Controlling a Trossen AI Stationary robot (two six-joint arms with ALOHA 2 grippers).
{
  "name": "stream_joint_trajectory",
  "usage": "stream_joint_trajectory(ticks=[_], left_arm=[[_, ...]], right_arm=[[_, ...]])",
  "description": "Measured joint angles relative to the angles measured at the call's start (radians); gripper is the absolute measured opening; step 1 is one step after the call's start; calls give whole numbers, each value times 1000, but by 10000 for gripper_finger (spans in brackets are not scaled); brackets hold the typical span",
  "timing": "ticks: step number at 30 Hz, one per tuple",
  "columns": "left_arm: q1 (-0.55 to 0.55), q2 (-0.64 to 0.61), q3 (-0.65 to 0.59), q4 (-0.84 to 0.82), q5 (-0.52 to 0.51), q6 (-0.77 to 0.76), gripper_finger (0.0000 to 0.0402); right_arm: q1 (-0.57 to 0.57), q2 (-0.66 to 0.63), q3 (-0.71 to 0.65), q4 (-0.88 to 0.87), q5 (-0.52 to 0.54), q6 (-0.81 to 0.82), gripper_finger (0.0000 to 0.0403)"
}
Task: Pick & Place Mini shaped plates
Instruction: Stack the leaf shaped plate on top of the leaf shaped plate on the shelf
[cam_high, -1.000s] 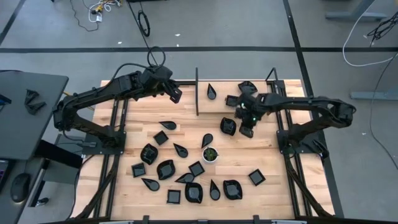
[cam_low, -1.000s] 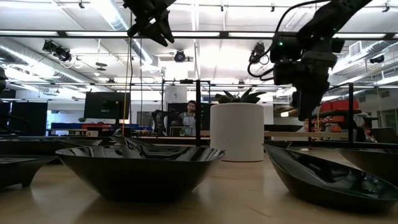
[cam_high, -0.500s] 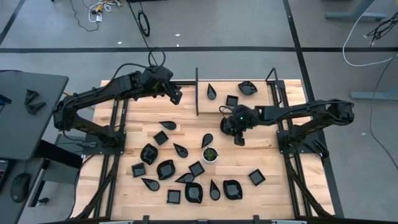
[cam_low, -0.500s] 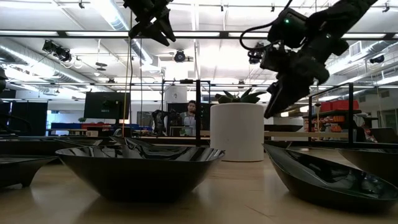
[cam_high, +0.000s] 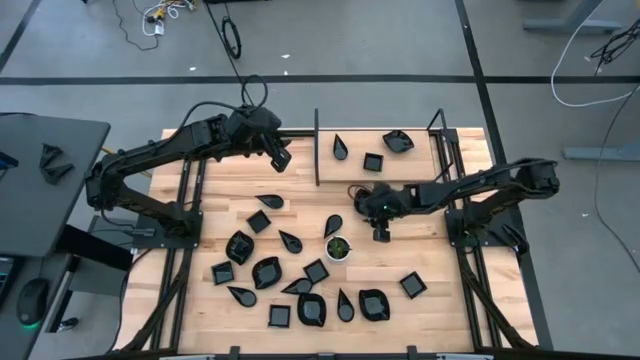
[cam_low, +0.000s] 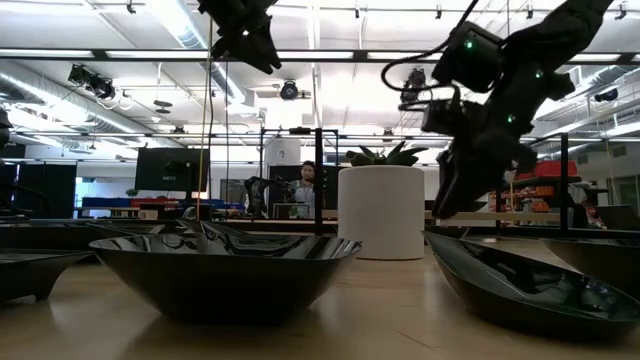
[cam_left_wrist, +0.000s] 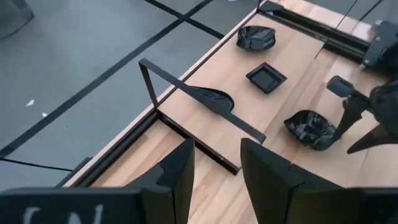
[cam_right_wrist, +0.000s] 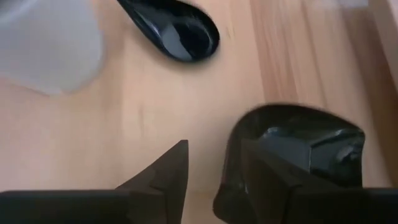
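Right gripper (cam_high: 381, 231): I see it low over the middle of the table, fingers apart with nothing between them, just beside a rounded plate (cam_right_wrist: 298, 149).
Left gripper (cam_high: 281, 158): I have it raised over the far left of the table, near the upright divider (cam_high: 317, 148); fingers parted, empty.
Plates: three lie beyond the divider on the far right; most are spread over the near half, around the white plant pot (cam_high: 339, 247).
Teardrop plate (cam_right_wrist: 177, 28): I see it near the rounded one, apart from it.
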Motion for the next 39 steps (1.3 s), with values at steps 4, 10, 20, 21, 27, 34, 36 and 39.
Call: stream_joint_trajectory(ticks=[4, 10, 20, 21, 27, 34, 36, 39], left_arm=[[0, 0, 0, -11, 1, 8, 135], [0, 0, 0, -13, 18, 9, 135], [0, 0, 0, -11, 11, 9, 135], [0, 0, 0, -11, 9, 6, 135], [0, 0, 0, -4, -26, -3, 135], [0, 0, 0, 31, -43, -55, 135], [0, 0, 0, 29, -43, -77, 135], [0, 0, 0, 30, -47, -107, 135]], right_arm=[[19, 58, 22, -31, 92, 17, 146], [25, 69, 33, -27, 134, 52, 106], [24, 69, 17, -35, 125, 5, 38], [24, 69, 17, -35, 126, -4, 35], [23, 69, 17, -47, 127, -32, 11], [32, 22, 30, -122, 118, -38, 3], [35, -30, 42, -158, 93, -48, 2], [33, -127, 57, -201, 4, -95, 2]])
